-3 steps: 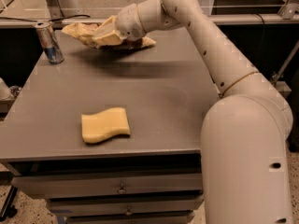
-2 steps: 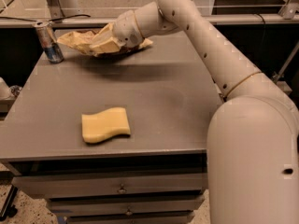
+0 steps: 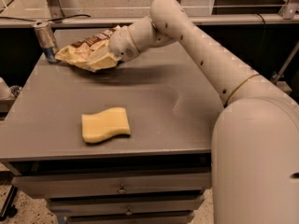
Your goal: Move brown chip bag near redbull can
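Note:
The brown chip bag (image 3: 84, 49), crinkly with a dark brown front and pale tan edges, lies at the far left of the grey table (image 3: 154, 106). Its left tip almost touches the redbull can (image 3: 46, 41), a slim silver-and-blue can standing upright at the table's far left corner. My gripper (image 3: 103, 56) reaches in from the right and is shut on the bag's right end, holding it low over the tabletop. The bag hides most of the fingers.
A plain yellow wavy sponge (image 3: 105, 124) lies near the table's front left. My white arm (image 3: 201, 50) crosses the right side of the table. Drawers (image 3: 121, 188) sit below the front edge. A railing runs behind the table.
My gripper has carried the chip bag a little further left and down, so its tip now sits right next to the can. The sponge has not moved.

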`<state>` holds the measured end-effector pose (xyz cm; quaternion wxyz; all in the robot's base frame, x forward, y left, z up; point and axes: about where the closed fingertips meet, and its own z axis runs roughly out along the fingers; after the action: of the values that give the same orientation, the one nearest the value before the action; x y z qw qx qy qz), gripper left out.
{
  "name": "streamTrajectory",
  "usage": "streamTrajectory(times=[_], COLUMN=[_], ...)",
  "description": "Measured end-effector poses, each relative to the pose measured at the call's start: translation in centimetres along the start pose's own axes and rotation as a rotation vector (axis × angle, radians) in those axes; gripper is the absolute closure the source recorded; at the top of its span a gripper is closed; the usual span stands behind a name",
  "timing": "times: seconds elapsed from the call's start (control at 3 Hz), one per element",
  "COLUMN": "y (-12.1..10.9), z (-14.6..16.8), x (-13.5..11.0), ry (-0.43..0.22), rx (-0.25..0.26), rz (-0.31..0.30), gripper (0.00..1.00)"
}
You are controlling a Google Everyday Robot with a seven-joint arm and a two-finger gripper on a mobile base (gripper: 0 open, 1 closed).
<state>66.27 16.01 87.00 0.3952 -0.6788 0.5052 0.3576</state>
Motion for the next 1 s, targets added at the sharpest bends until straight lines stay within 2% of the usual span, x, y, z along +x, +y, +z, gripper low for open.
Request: streamTrajectory(times=[0.33, 1.0], y=[0.41, 0.35], z=[0.60, 0.45], x=[1.06, 1.75], ry=[0.025, 0.058], rx=[-0.016, -0.025], rz=[0.023, 0.037], gripper=[0.84, 0.36])
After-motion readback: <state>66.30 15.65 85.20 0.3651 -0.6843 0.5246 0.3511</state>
